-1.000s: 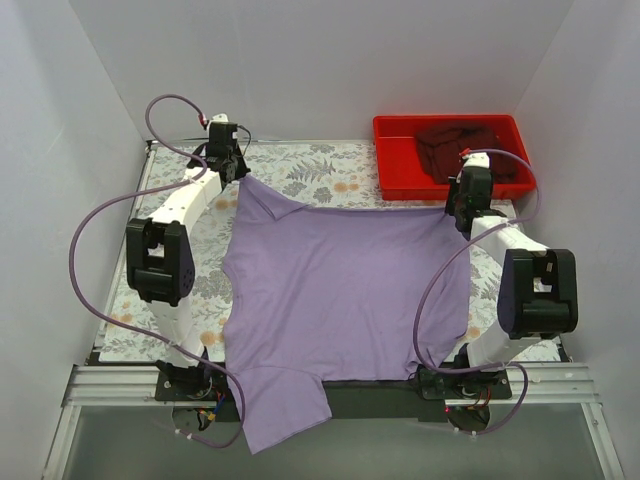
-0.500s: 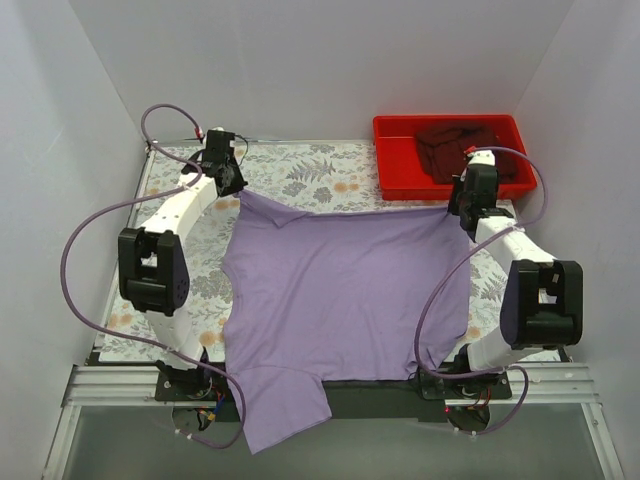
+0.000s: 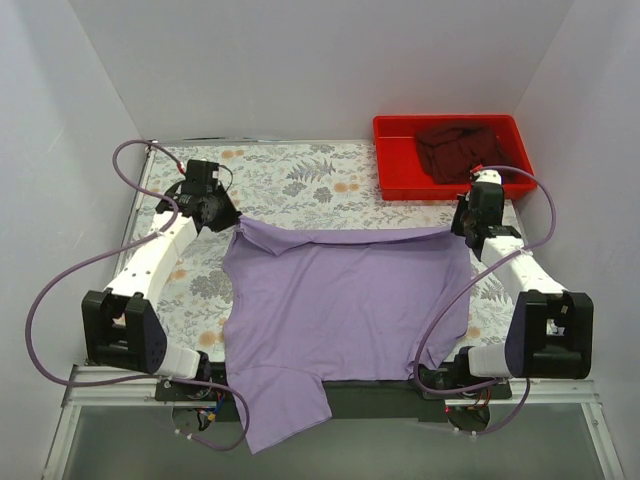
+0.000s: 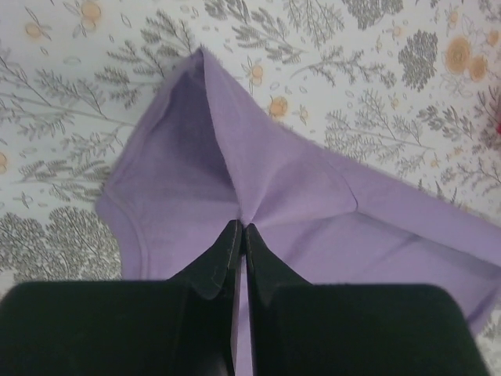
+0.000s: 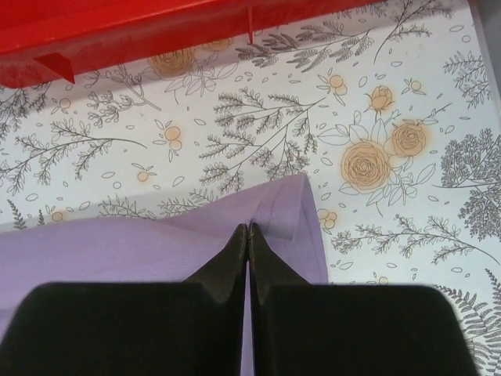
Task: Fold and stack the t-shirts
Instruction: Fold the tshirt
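Observation:
The pale lavender t-shirt (image 3: pixel 340 300) lies spread on the floral table, one sleeve hanging over the near edge. My left gripper (image 3: pixel 232 219) is shut on its far left corner, which shows as a pinched sleeve in the left wrist view (image 4: pixel 239 227). My right gripper (image 3: pixel 460 229) is shut on its far right corner, by the hem (image 5: pixel 248 225). The far edge is folded over toward me between both grippers. The dark maroon t-shirt (image 3: pixel 455 148) lies crumpled in the red tray (image 3: pixel 395 180).
The red tray stands at the table's back right, its wall (image 5: pixel 156 23) just beyond the right gripper. White walls close in the left, right and back. The floral tablecloth (image 3: pixel 300 175) shows behind the shirt.
Both grippers have moved toward me with the shirt's far corners, carrying the far edge over the body of the shirt. The left arm has swung out and lower.

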Tool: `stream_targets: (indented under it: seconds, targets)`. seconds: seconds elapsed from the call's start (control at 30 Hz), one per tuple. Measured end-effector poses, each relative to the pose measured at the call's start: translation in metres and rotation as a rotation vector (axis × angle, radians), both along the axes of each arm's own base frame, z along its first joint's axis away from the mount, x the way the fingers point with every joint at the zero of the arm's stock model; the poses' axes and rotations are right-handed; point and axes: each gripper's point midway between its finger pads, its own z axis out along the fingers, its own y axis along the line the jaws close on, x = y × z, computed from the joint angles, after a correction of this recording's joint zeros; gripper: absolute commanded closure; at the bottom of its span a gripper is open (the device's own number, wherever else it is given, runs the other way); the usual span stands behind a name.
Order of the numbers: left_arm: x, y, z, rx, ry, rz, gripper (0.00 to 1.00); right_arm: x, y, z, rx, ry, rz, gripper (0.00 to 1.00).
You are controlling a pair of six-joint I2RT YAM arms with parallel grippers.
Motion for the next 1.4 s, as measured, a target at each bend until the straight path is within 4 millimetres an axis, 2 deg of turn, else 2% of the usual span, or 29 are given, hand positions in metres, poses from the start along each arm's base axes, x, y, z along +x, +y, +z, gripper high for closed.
stream_targets:
  seconds: [0.23, 0.57, 0.67, 0.83, 0.93, 0.97, 1.03, 1.13, 1.17, 1.23, 1.4]
  targets:
    - [-0.043, -0.013, 0.004, -0.121, 0.022, -0.015, 1.0, -0.02, 0.0, -0.01, 0.008, 0.038, -0.008, 0.99]
    - [-0.063, -0.019, 0.041, -0.213, -0.066, -0.008, 1.0, -0.025, -0.005, -0.007, -0.005, 0.042, -0.037, 0.99]
    - [-0.075, -0.022, 0.028, -0.238, -0.042, -0.009, 1.0, -0.03, -0.007, -0.013, -0.004, 0.056, -0.052, 0.99]
    - [-0.113, -0.022, -0.024, -0.267, 0.085, 0.008, 1.0, -0.047, -0.01, -0.037, -0.005, 0.132, -0.075, 0.99]
    - [-0.13, -0.022, -0.046, -0.276, 0.142, 0.021, 1.0, -0.053, -0.015, -0.054, 0.005, 0.19, -0.101, 0.9]
    - [-0.134, -0.022, -0.051, -0.28, 0.154, 0.026, 1.0, -0.055, -0.016, -0.06, 0.008, 0.215, -0.107, 0.84]
    - [-0.141, -0.023, -0.058, -0.291, 0.171, 0.029, 1.0, -0.061, -0.016, -0.072, 0.008, 0.265, -0.111, 0.8]
    - [-0.146, -0.024, -0.058, -0.306, 0.164, 0.027, 1.0, -0.071, -0.015, -0.082, 0.012, 0.321, -0.114, 0.61]
    - [-0.147, -0.024, -0.056, -0.31, 0.155, 0.026, 1.0, -0.073, -0.015, -0.082, 0.017, 0.327, -0.116, 0.5]
    - [-0.149, -0.025, -0.051, -0.325, 0.133, 0.02, 1.0, -0.073, -0.011, -0.08, 0.037, 0.326, -0.111, 0.41]
    - [-0.146, -0.031, -0.043, -0.363, 0.109, 0.006, 1.0, -0.069, 0.016, -0.058, 0.154, 0.259, -0.01, 0.32]
